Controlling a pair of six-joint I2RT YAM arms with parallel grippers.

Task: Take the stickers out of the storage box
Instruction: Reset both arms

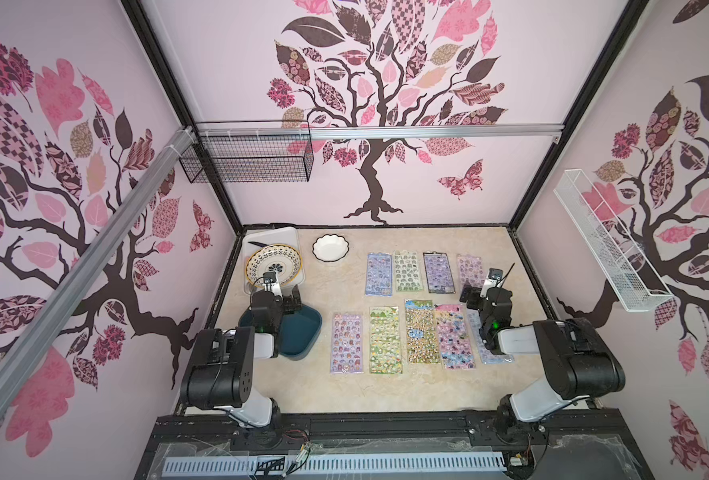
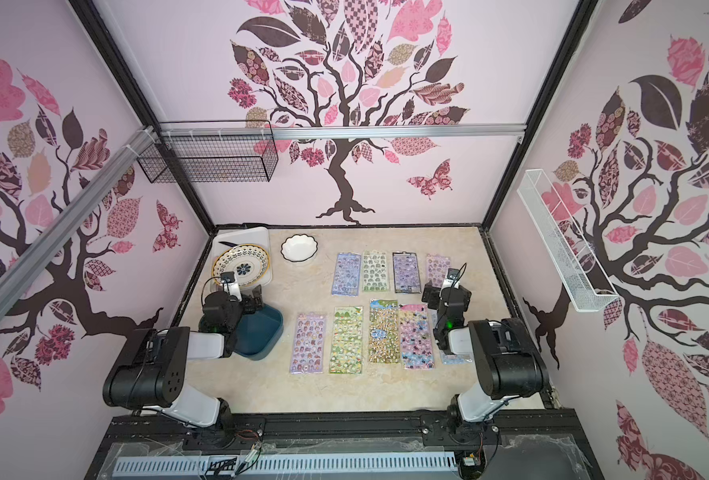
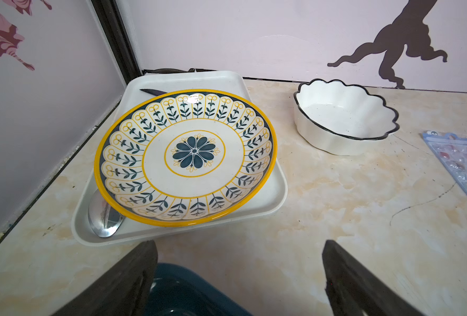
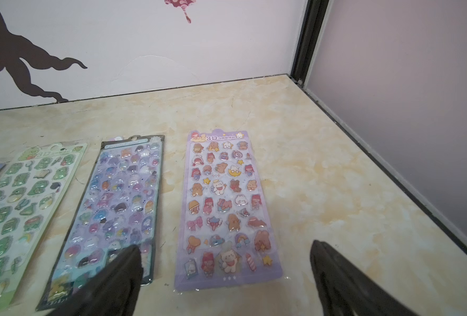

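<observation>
Top view of a marbled table (image 1: 303,395), with two robot arms reaching in from the near edge. The stickers (image 1: 419,330) lie flat on the table from the centre to the right in two rows: four sheets far and five near. The rightmost near sheet is partly hidden under the right arm. None touches the storage box (image 1: 303,332), a dark teal tub at the near left. What shows of its floor is bare; the left arm covers the rest.

The left gripper (image 3: 239,243) hangs over the box's far rim, jaws wide apart with nothing between them. The right gripper (image 4: 225,246), also spread and empty, hovers above the near end of the pale purple sheet (image 4: 224,208) at the far right. At the far left a white tray (image 3: 254,82) carries a patterned plate (image 3: 185,156), with a white scalloped bowl (image 3: 344,123) beside it.

The job looks all but finished. To close it well, the left arm should probably lift clear so the hidden part of the box can be checked for a last sheet. Both arms should rise straight up before drawing back, since a low finger could drag a glossy sheet across its neighbours.
</observation>
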